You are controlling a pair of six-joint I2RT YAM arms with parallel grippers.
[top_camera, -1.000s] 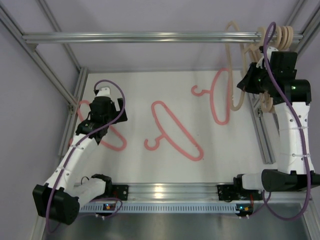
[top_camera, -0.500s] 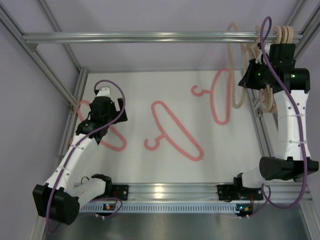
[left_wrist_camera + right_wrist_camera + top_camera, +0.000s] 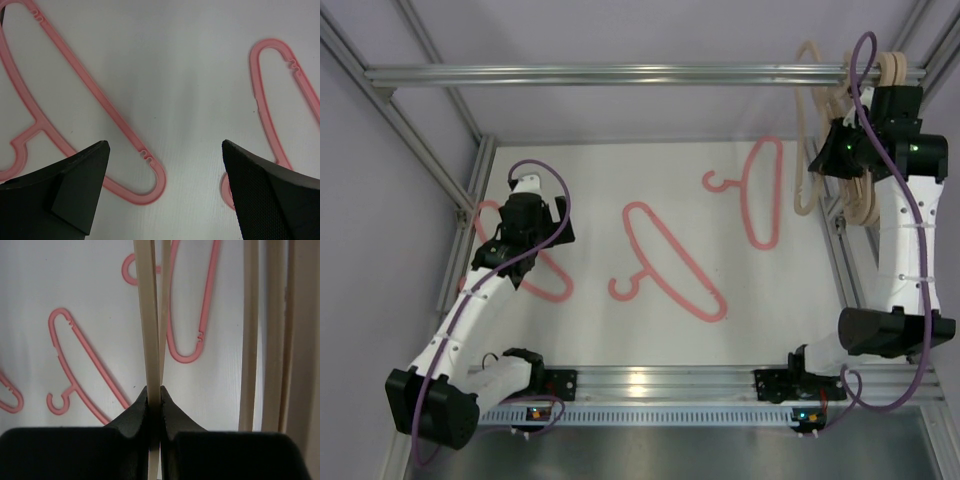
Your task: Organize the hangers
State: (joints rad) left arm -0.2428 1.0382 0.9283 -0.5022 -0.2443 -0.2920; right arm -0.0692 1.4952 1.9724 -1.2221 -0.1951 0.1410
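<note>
Now | right gripper (image 3: 154, 394) clamped on beige hanger (image 3: 147, 315), hook cut off | left gripper (image 3: 164, 150) fingers apart

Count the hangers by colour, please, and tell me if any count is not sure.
Pink hangers: 3, all flat on the table.
Beige hangers: at least 3, one clamped in the right end effector, the others bunched on the rail, overlapping too much to count.
Total: at least 6.

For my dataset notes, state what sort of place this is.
Probably a robotics lab test cell, not a home closet: a bare aluminium frame encloses a plain white tabletop, and pink hangers lie flat there near two rail-mounted robot arms.
</note>
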